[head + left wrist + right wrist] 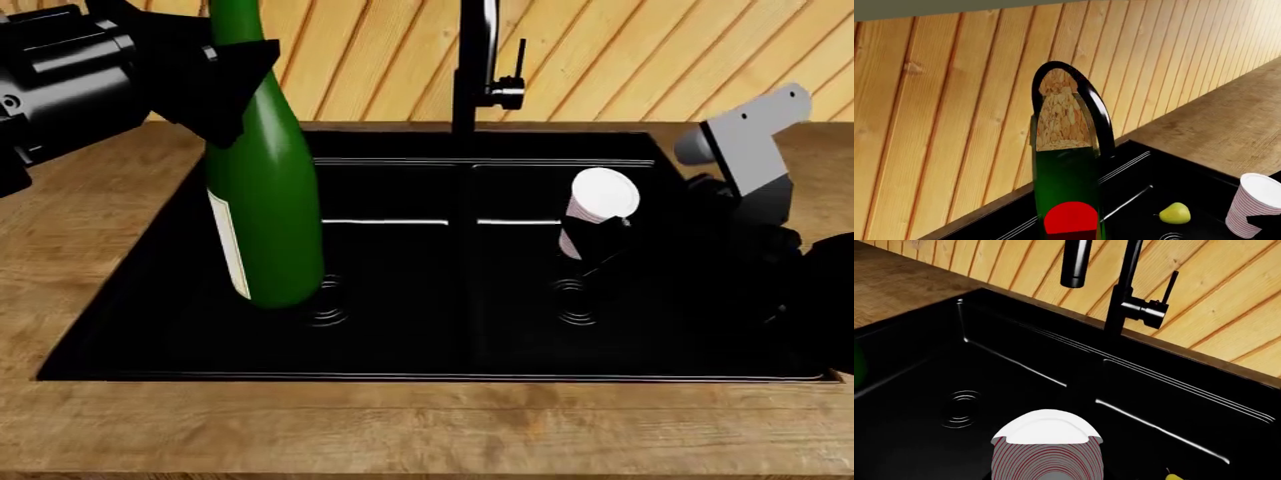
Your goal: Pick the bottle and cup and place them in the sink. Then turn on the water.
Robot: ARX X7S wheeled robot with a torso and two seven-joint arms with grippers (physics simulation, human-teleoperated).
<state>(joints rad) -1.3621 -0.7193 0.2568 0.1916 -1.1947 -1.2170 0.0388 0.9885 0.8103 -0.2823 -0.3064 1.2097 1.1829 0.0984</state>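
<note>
The dark-green bottle (271,200) is held in the air, slightly tilted, over the left basin of the black sink (400,345). My left gripper (235,62) is shut on its neck. In the left wrist view the bottle (1066,185) fills the middle. The white ribbed cup (599,212) is tilted over the right basin, with my right gripper (605,238) shut on it; it also shows in the right wrist view (1047,452) and the left wrist view (1256,204). No stream of water shows under the faucet spout (1076,262).
The tall black faucet (475,60) with its side handle (1167,286) stands behind the central divider. A small yellow-green pear (1175,213) lies in the right basin. Round drains (577,300) mark both basins. Wooden counter (400,430) surrounds the sink, with a plank wall behind.
</note>
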